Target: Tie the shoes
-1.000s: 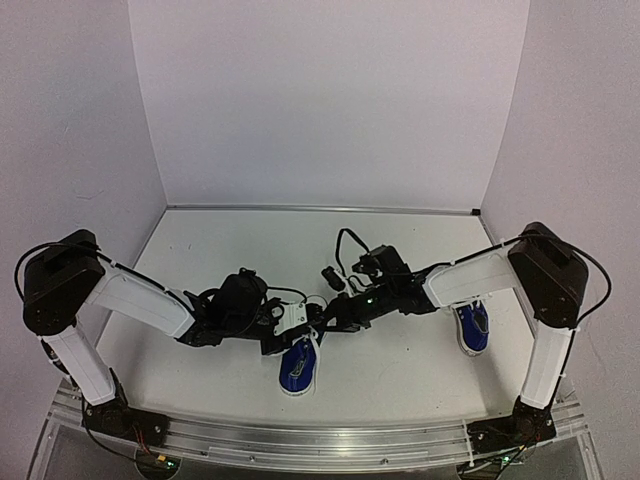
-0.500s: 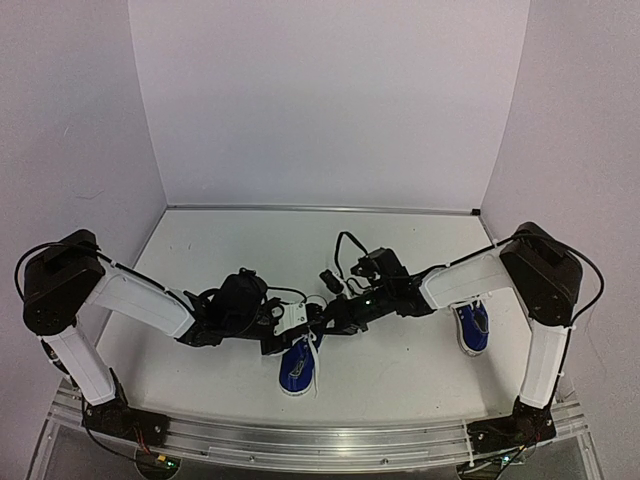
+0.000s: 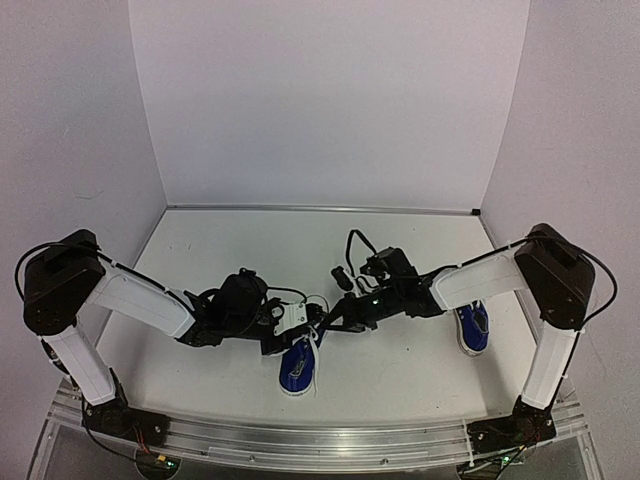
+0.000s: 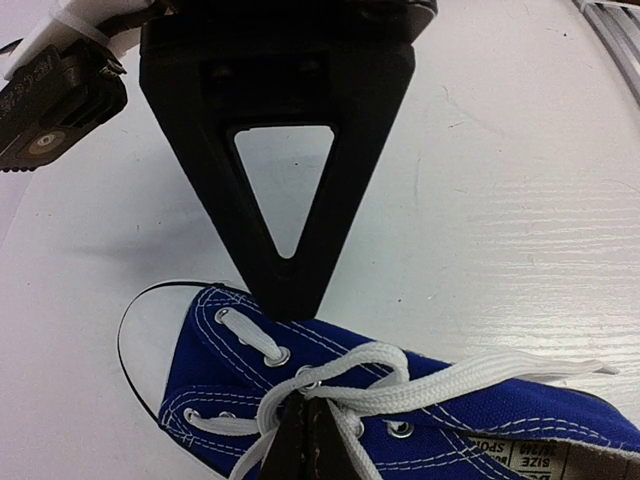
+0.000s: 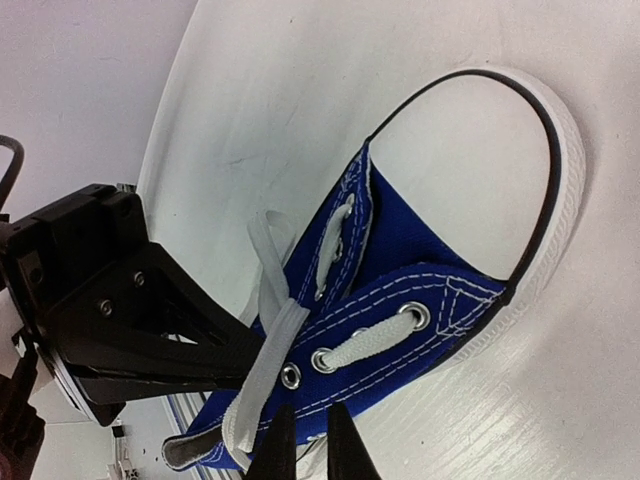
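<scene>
One blue sneaker [image 3: 296, 368] with a white toe cap lies near the front centre; both grippers meet over its laces. It also shows in the left wrist view [image 4: 500, 412] and the right wrist view [image 5: 420, 240]. My left gripper [image 4: 300, 440] is shut at the spot where the white laces [image 4: 470, 375] cross, and they drape round its tip. My right gripper [image 5: 312, 445] is slightly open against the side of the shoe, by the eyelets; a loose lace [image 5: 265, 345] hangs just left of it. The second sneaker [image 3: 472, 328] lies at the right, under the right arm.
The right gripper's black triangular finger [image 4: 285, 200] rests its tip on the shoe's upper, just ahead of my left gripper. The left gripper body [image 5: 130, 330] fills the left of the right wrist view. White walls [image 3: 320, 100] close in the table; a metal rail [image 3: 320, 440] runs along the front.
The right arm has shifted a little to the right, its gripper staying at the shoe. The left arm and both shoes have not visibly moved.
</scene>
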Controlling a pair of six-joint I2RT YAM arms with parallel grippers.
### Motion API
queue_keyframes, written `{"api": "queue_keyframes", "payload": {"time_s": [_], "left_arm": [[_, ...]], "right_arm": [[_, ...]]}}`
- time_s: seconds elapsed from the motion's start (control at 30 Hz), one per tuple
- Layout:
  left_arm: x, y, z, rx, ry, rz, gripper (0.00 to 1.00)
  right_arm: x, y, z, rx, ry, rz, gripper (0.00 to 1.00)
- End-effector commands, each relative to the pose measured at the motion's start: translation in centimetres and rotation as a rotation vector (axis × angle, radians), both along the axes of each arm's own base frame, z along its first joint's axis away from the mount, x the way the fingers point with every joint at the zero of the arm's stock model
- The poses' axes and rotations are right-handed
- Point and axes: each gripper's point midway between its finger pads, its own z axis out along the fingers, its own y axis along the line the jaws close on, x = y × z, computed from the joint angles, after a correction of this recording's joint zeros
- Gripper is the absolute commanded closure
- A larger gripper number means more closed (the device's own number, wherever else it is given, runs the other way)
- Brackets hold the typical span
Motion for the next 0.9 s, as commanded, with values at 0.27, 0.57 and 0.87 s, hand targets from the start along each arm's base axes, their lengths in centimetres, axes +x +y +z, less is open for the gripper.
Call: {"api": "queue_keyframes", "payload": {"time_s": [0.27, 0.57, 0.87], "left_arm": [[0.1, -0.7, 0.3, -0.006, -0.014, -0.015, 1.0], [0.1, -0.8, 0.4, -0.007, -0.015, -0.019, 1.0], [0.2, -0.8, 0.5, -0.019, -0.015, -0.01, 1.0]], "right_arm": [[-1.3, 2.1, 0.9, 0.03, -0.005, 0.117, 0.96], [-1.9, 2.6, 1.2, 0.065, 0.021, 0.15, 0.94], [-2.1, 3.0, 0.9, 0.105, 0.067, 0.138, 0.88]]}}
